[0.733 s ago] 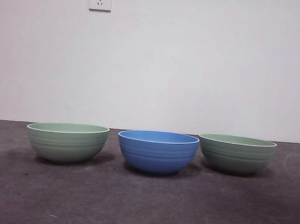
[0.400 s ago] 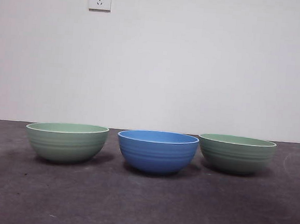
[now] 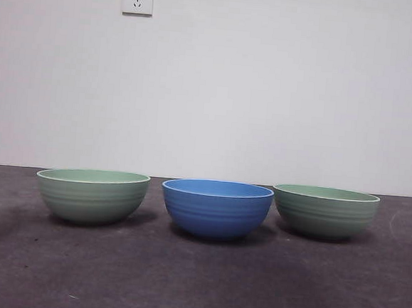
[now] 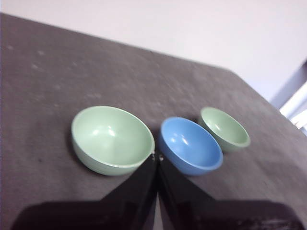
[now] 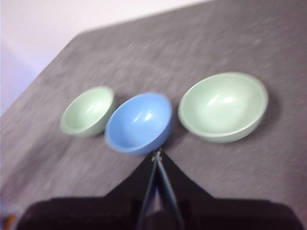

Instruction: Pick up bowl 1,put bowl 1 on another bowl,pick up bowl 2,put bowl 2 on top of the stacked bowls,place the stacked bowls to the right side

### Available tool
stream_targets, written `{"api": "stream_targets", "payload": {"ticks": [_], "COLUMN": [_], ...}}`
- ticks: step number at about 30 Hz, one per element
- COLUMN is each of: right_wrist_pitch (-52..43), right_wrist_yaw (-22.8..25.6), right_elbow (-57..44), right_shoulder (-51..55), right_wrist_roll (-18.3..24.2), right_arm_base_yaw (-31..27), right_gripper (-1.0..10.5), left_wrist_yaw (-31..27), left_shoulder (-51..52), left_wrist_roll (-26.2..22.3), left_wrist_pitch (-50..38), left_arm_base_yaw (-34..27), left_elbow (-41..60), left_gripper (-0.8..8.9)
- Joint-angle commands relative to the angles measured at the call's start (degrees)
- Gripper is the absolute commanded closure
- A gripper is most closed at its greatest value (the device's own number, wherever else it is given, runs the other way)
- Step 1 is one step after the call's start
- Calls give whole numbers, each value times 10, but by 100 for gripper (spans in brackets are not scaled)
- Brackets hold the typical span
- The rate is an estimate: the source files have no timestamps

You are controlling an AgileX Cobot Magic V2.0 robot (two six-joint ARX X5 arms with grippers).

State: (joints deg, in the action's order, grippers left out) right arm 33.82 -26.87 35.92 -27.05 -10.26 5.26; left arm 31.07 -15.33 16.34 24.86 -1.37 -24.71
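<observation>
Bowls sit in a row on the dark grey table: blue bowl between two green bowls, white wall with sockets behind. Left gripper and right gripper hover above, jaws pressed together.

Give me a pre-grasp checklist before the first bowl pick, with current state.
1. Three bowls apart, none stacked: ok. Left green bowl, blue bowl, right green bowl stand in a row.
2. Bowls upright and empty: ok.
3. Left gripper empty, above the table near the left green bowl: ok.
4. Left gripper fingers open for a rim: not ok, shut.
5. Right gripper empty, shut: ok.
6. Right wrist view sharp: not ok, blurred.
</observation>
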Motion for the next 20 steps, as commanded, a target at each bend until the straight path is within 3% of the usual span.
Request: {"api": "stream_targets", "payload": {"ticks": [1,7,12,20], "right_wrist_pitch": [46,166,257,297], "right_wrist_yaw": [-27,-61,-61,-58], "right_elbow": [45,133,184,198], "right_shoulder": [-39,-107,-141,-153], "right_wrist_roll": [54,135,178,191], "right_arm_base_yaw": [2,6,21,40], "right_gripper": [957,957,957,945], "left_wrist_yaw": [23,70,70,67], "left_shoulder": [-40,-118,-158,-171], "left_wrist_roll": [-62,-139,-197,-229], "left_wrist_pitch": [40,155,247,311], "left_arm_base_yaw": [-1,4,17,30], "left_elbow": [-42,-134,-192,-226], "left_gripper": [820,820,820,817]}}
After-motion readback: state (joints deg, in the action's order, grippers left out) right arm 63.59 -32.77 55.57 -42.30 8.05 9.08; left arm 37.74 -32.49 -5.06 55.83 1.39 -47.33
